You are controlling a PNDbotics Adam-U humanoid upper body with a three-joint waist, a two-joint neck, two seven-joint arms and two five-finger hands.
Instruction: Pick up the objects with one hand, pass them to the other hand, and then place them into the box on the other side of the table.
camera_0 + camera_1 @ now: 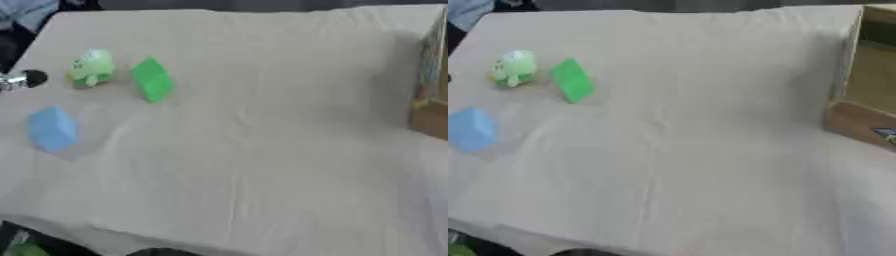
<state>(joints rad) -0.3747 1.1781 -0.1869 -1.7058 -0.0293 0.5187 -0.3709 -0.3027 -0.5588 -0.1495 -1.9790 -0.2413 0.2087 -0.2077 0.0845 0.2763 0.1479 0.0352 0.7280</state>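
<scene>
Three toys, a pale green round toy (91,66), a green block (151,79) and a blue block (51,128), are sitting far left, the box (866,102) is waiting right, and only a left-edge hand tip (19,80) is showing, fingers unclear, so reaching slowly for one toy seems best.

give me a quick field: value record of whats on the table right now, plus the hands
surface: table under a beige cloth
light green toy: far left, rounded
green block: just right of the toy, tilted
blue block: left edge, nearer the robot than the other two
box: right edge, brown, open, only partly in view
left hand: a dark and silver tip at the left edge, fingers unreadable
right hand: not in view
objects in box: cannot tell
</scene>
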